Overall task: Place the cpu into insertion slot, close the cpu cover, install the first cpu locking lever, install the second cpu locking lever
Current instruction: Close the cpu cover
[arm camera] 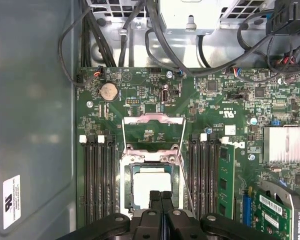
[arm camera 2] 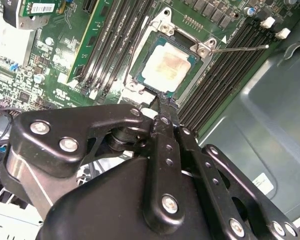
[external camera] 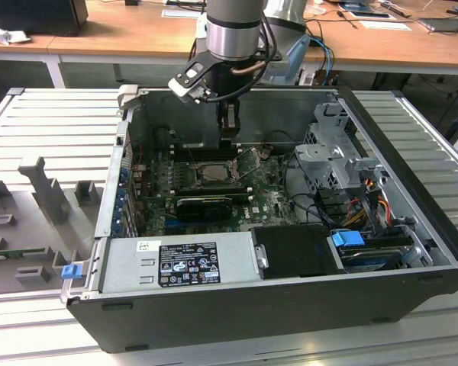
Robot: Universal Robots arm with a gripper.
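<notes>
1. Hovering above the socket, toward its hinge side, the gripper [arm camera: 161,196] has its fingers pressed tight together with nothing between them. I can't tell whether the tips touch the board.
2. The cpu [arm camera: 150,184] lies flat inside the insertion slot [arm camera: 134,186], pale metal top up and square to the rim. The placing step looks done.
3. The cpu cover [arm camera: 152,119] is swung back off the socket, on the side of the chip nearer the gripper. Green board shows through its square opening, so it is not closed yet.
4. One locking lever [arm camera: 186,182], a thin rod, stands free just beside the socket and is not hooked down. The other lever is too unclear to call. Both lever steps look left to do.
5. Black memory slots [arm camera: 97,180] flank the socket on both sides.
6. The grey case wall [arm camera: 35,125] is beyond those.
7. My judgement is that one step of four is done, and the cover and two levers remain.
</notes>
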